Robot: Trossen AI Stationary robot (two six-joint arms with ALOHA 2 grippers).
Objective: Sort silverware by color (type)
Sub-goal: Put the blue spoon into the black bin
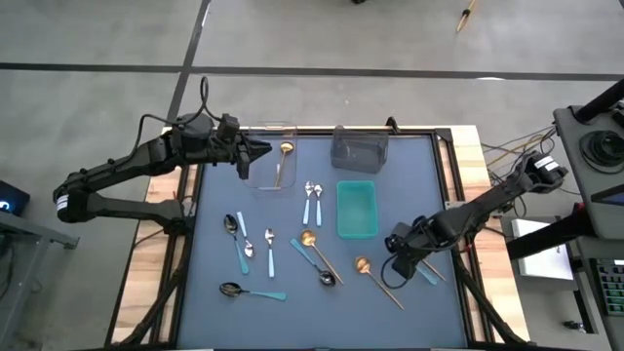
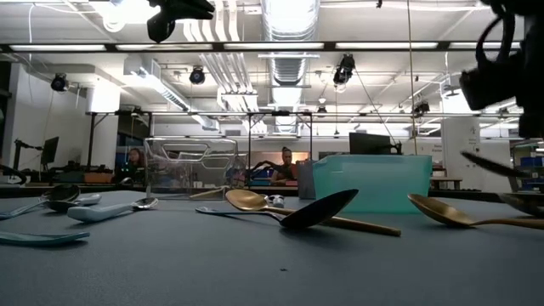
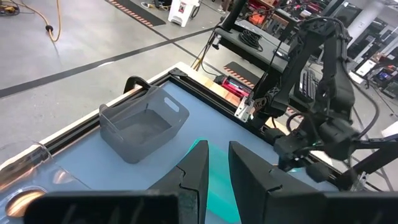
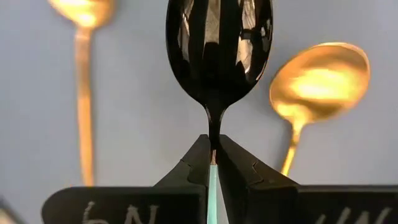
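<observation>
My right gripper [image 1: 398,249] hangs over the table's near right part, shut on a spoon with a dark bowl [image 4: 219,50] and a teal handle. Two gold spoons [image 4: 320,87] lie on the mat below it. My left gripper [image 1: 261,149] waits at the clear bin [image 1: 268,136] in the far left. Its fingers [image 3: 198,163] stand a narrow gap apart with nothing between them. One gold spoon [image 1: 283,161] lies in that bin. Several more spoons lie flat on the mat: silver ones with light-blue handles [image 1: 312,202] and dark ones with teal handles [image 1: 234,234]. My right gripper pinches the spoon's thin neck [image 4: 213,140], where the dark stem meets the teal handle, between its two fingers. The fingers slant steeply down from above and lie along the spoon. The bowl sticks out past the fingertips. In the low view the spoon [image 2: 493,164] hangs clear of the mat.
A teal bin [image 1: 357,208] stands mid-table just left of my right gripper, and a grey bin [image 1: 359,148] stands behind it at the far edge. A black raised frame [image 1: 444,185] rims the dark mat. People sit in the room beyond the table.
</observation>
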